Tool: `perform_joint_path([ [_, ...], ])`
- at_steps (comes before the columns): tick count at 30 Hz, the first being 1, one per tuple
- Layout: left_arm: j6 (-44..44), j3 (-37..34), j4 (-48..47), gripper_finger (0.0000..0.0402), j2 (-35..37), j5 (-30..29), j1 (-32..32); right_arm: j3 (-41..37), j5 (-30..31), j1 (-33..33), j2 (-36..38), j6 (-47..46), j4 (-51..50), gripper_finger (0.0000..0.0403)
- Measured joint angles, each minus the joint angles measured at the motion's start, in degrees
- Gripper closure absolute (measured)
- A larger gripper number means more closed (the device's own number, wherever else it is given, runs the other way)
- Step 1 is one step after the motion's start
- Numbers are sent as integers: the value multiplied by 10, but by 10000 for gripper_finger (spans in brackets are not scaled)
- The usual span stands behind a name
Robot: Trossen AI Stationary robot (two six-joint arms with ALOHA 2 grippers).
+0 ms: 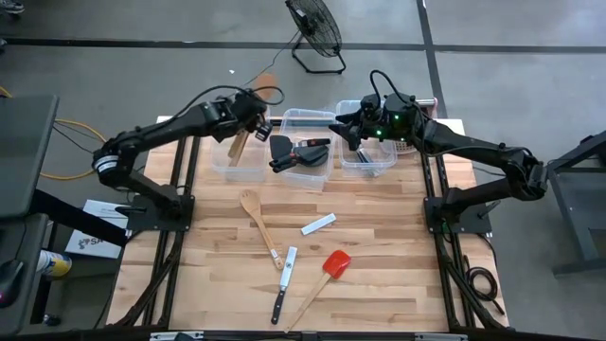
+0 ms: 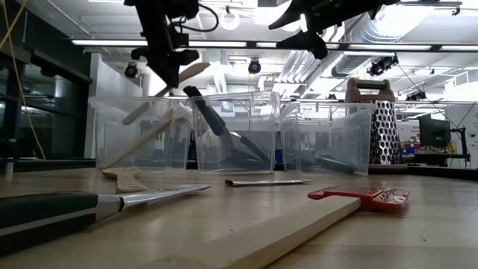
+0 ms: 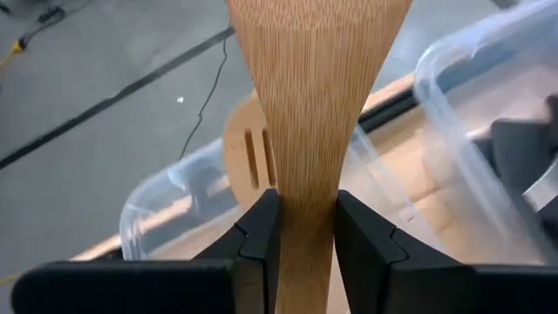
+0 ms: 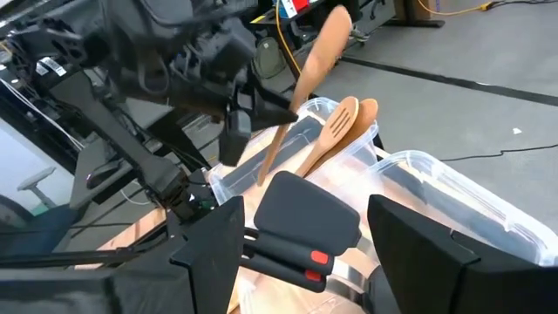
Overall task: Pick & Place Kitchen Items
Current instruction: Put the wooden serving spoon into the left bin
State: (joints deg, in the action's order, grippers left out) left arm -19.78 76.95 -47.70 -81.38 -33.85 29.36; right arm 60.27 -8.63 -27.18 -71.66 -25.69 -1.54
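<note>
My left tool (image 3: pixel 307 231) pinches a wooden spatula (image 1: pixel 239 144) by its neck above the left bin (image 1: pixel 216 163) — it hangs tilted, so I may clip the rim on release. My right tool (image 1: pixel 352 128) hangs wide and empty over the right bin (image 1: pixel 371 161) — the rest wait on the bench (image 1: pixel 379 265).

A fine straight grain in pale tan is shown by the flat wooden spatula (image 3: pixel 307 113) clamped between the matte black fingers (image 3: pixel 260 240) of the left gripper (image 3: pixel 305 244). A bright red is carried by the square head of the red-headed wooden-handled spatula (image 1: pixel 335 262), against the striped light-brown planks of the butcher-block wooden table (image 1: pixel 379 246). A small red mark is borne on the handle of the flat black plastic turner (image 4: pixel 307 214). A silver, perforated pattern is seen on the metal box grater (image 2: pixel 384 133).
</note>
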Motion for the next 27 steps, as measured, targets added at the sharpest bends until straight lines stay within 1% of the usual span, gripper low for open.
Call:
perform_joint_path([
  [12, -95, -82, 16, 325, 2, -13, -1, 0, 13, 0, 0, -13, 0, 167],
  [18, -135, -110, 21, 325, 2, -17, -1, 0, 13, 0, 0, -13, -1, 167],
  [27, -165, -152, 49, 325, 2, -17, -1, 0, 13, 0, 0, -11, -1, 167],
])
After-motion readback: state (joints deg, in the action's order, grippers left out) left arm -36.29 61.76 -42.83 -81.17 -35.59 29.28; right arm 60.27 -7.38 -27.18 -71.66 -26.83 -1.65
